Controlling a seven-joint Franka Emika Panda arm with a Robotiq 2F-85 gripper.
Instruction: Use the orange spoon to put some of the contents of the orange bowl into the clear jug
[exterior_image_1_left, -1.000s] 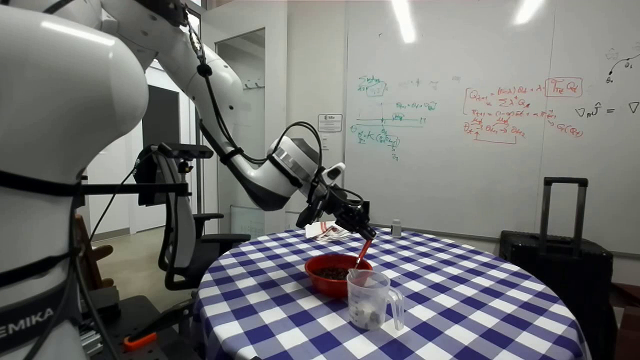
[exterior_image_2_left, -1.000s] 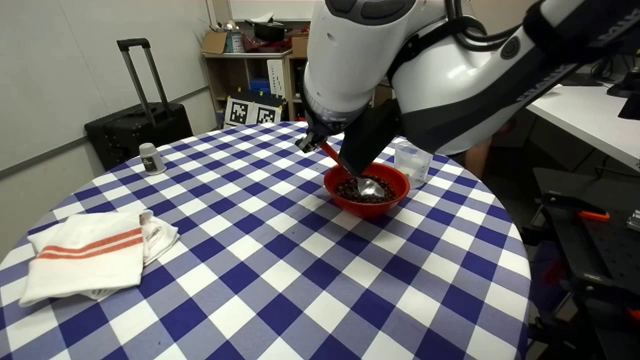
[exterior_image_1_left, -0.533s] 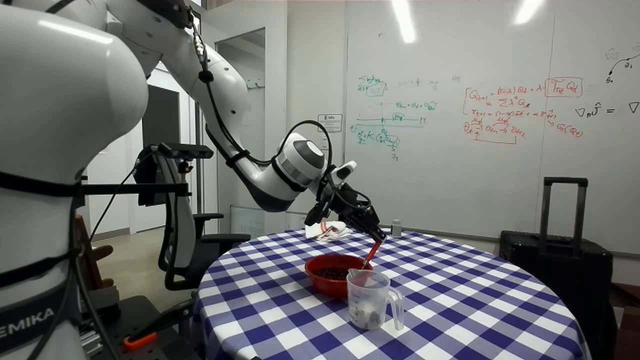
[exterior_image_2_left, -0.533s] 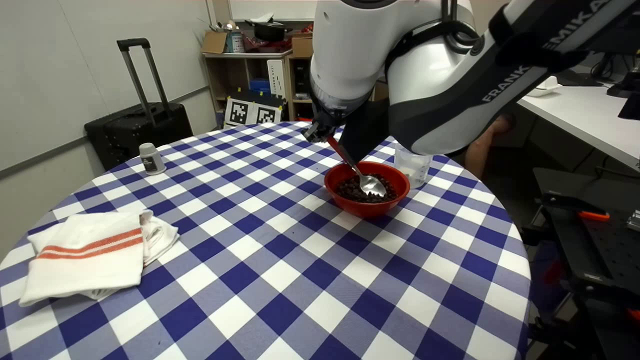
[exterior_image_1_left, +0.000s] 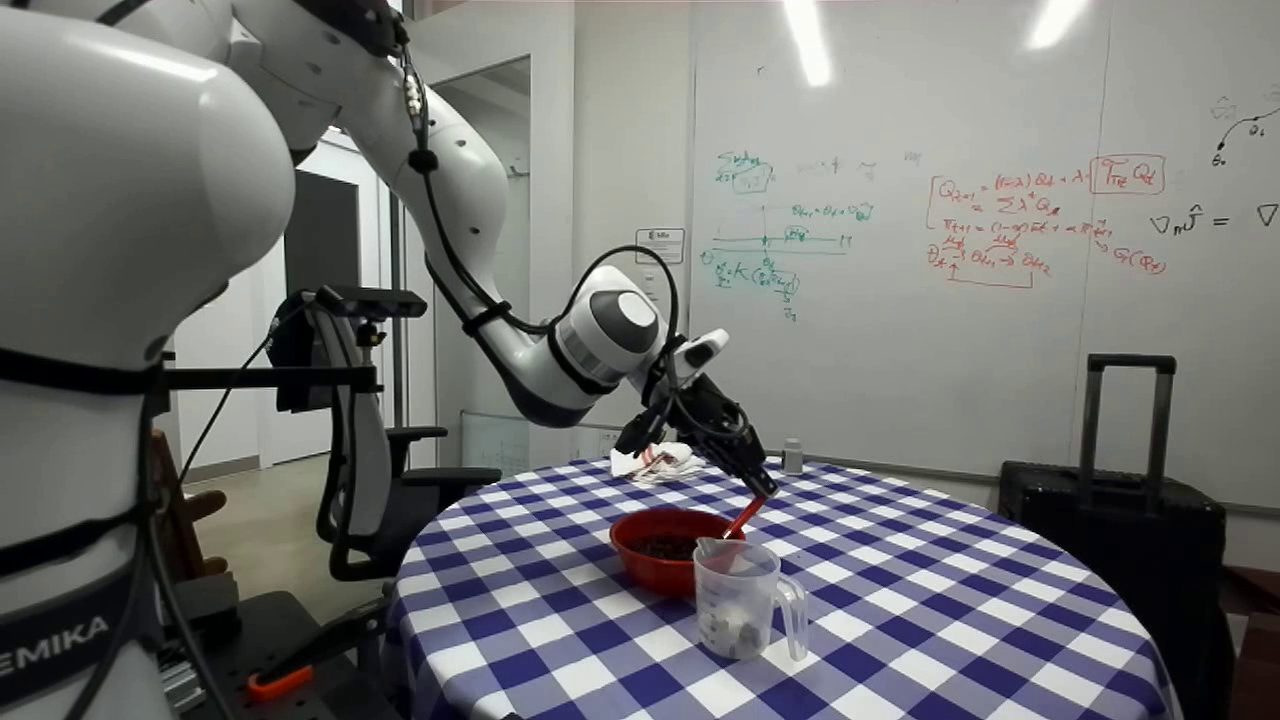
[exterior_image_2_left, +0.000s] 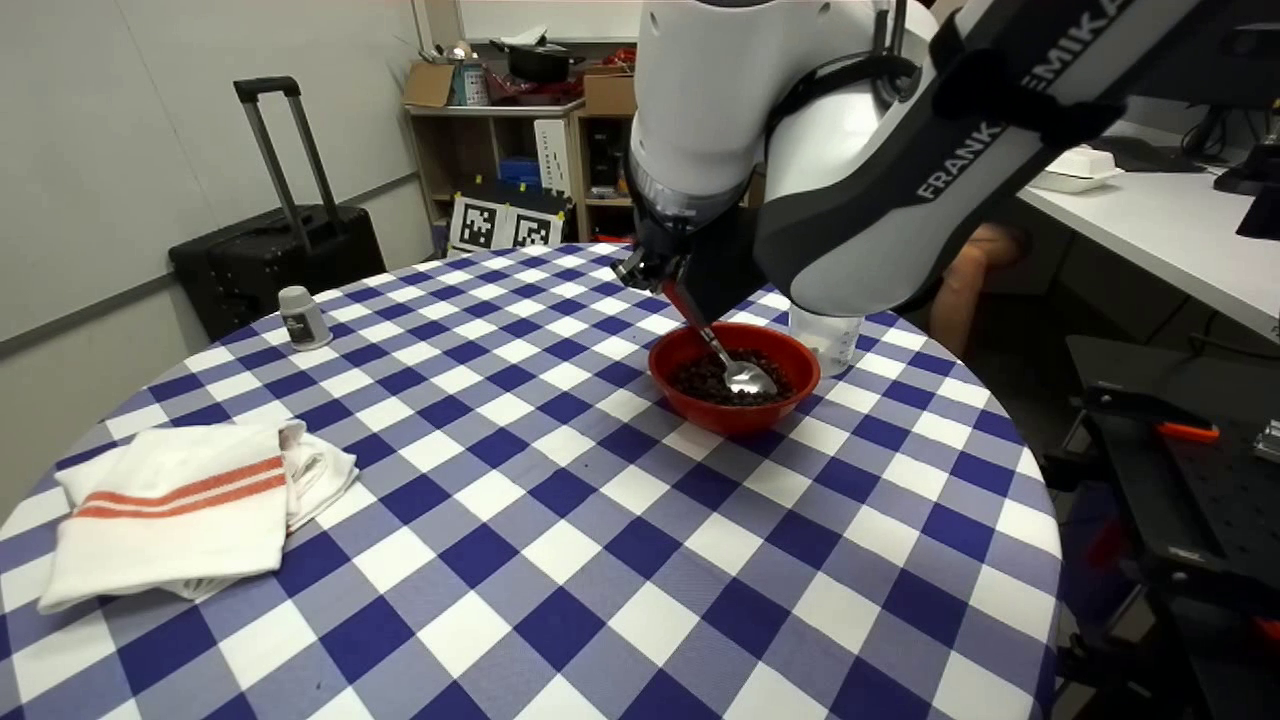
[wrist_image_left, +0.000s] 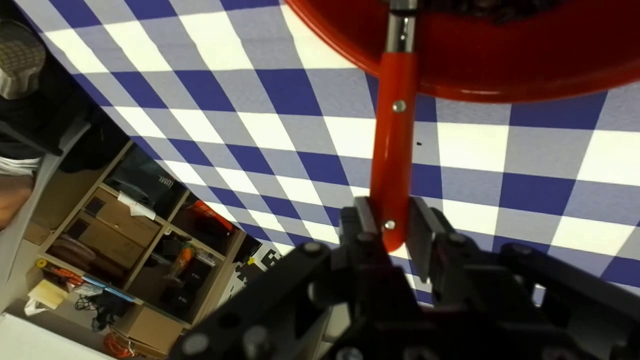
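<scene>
The orange spoon has a red-orange handle (wrist_image_left: 395, 135) and a shiny metal head (exterior_image_2_left: 748, 378). My gripper (wrist_image_left: 390, 215) is shut on the handle's end, beyond the bowl's rim; it also shows in an exterior view (exterior_image_1_left: 765, 490). The spoon slants down over the rim, and its head lies at the dark, bean-like contents. The head's visible face looks bare. The orange bowl (exterior_image_1_left: 650, 575) stands on the table and shows in both exterior views (exterior_image_2_left: 735, 418). The clear jug (exterior_image_1_left: 735, 600) stands upright beside the bowl, with whitish-grey matter low inside; the arm partly hides it in an exterior view (exterior_image_2_left: 828, 335).
A blue-and-white checked cloth (exterior_image_2_left: 560, 560) covers the round table. A folded white towel (exterior_image_2_left: 180, 500) with orange stripes and a small grey bottle (exterior_image_2_left: 303, 318) stand apart from the bowl. A black suitcase (exterior_image_1_left: 1110, 560) stands beyond the table edge.
The gripper has moved outward from the bowl and a little lower, and the spoon handle now slants flatter. The spoon head has stayed in the bowl. The bowl and jug have not moved.
</scene>
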